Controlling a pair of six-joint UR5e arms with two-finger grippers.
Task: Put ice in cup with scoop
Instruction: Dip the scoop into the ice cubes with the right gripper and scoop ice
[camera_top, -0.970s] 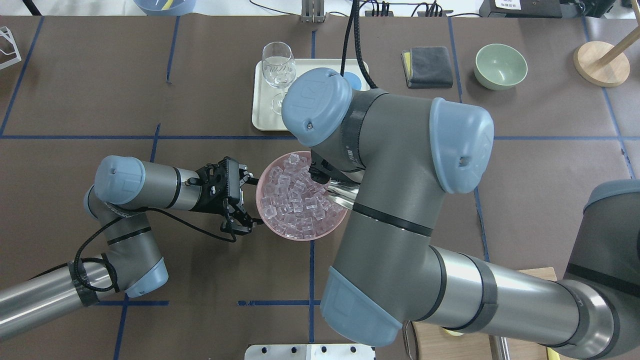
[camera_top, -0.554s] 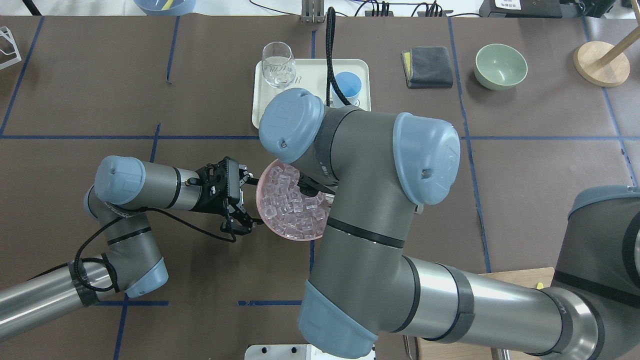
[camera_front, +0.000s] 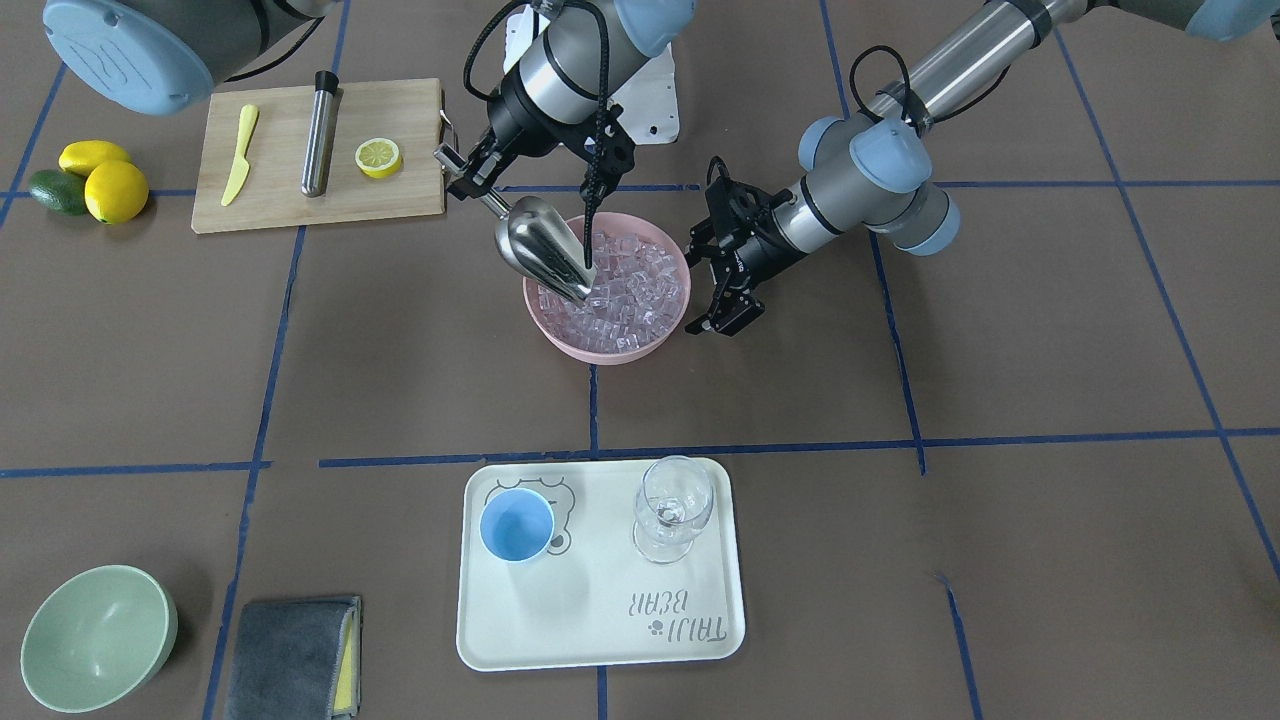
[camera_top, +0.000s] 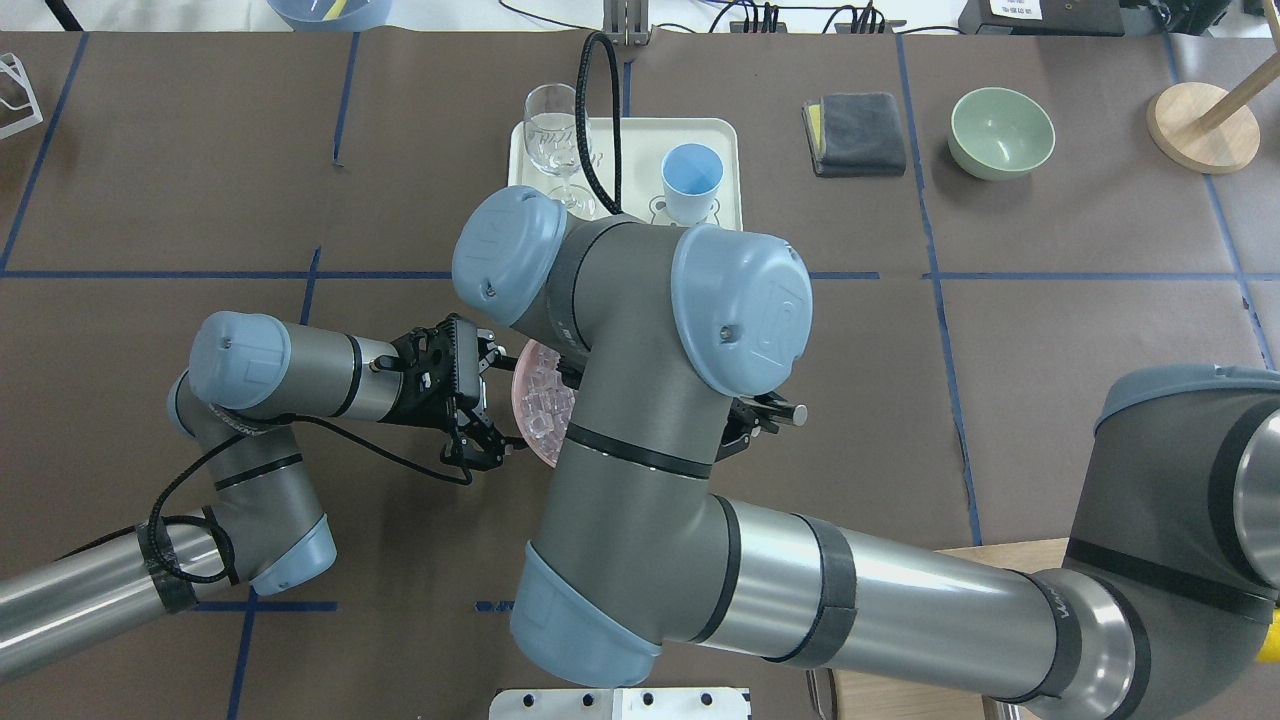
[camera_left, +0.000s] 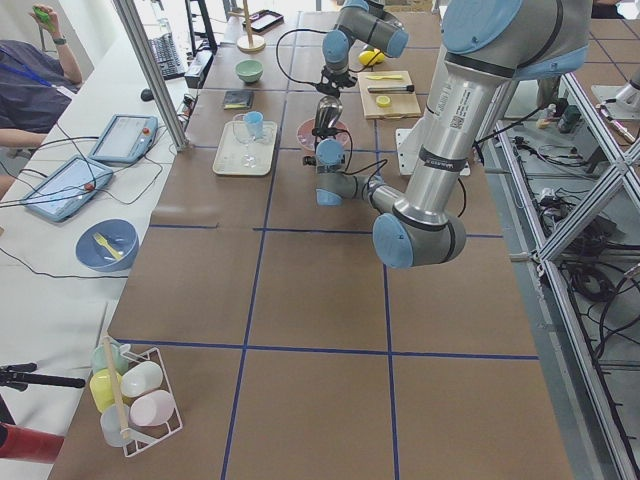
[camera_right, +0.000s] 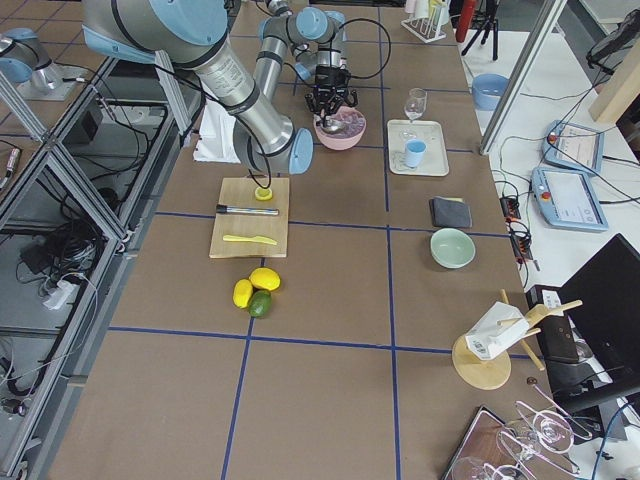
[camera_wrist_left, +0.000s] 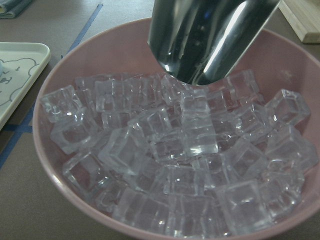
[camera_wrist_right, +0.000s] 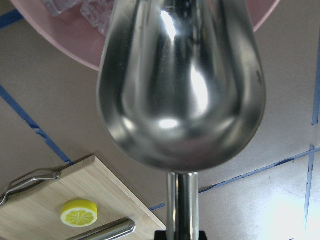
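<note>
Two arms were seen over the worktop (camera_front: 1050, 330), each with one pincer. The right pincer (camera_front: 465, 180) was clenched on the thin handle of the one scoop (camera_front: 545, 250). The scoop was tilted mouth-down, with its lip held just above the ice (camera_front: 635, 285). The cubes, too many to be counted, were all heaped in a single pink bowl (camera_front: 600, 350) at the middle of the worktop. The left pincer (camera_top: 497, 403) was held released, its fingers spread just beside that bowl's rim; whether the rim was touched cannot be told.

In the front-facing view, one light-blue cup (camera_front: 517, 527) was stood upright on the left part of one cream tray (camera_front: 600, 650), nearer than the pink bowl and well apart from it. One stemmed glass (camera_front: 675, 510) was stood to its right on the same tray. One pale green bowl (camera_front: 95, 635) and one folded grey cloth (camera_front: 290, 655) were placed at the near left. At the far left one wooden board (camera_front: 410, 200) was laid, and on it one yellow knife (camera_front: 238, 155), one steel cylinder (camera_front: 320, 145) and one lemon half (camera_front: 378, 156). Two lemons (camera_front: 115, 190) and one dark green fruit (camera_front: 55, 192) were grouped left of the board.

The worktop was covered in brown and divided by blue tape lines. Beyond its edge a white desk (camera_left: 50, 300) was seen, carrying two tablets (camera_left: 125, 135) and one blue bowl (camera_left: 105, 245), with an aluminium post (camera_left: 152, 75) between desk and worktop.
</note>
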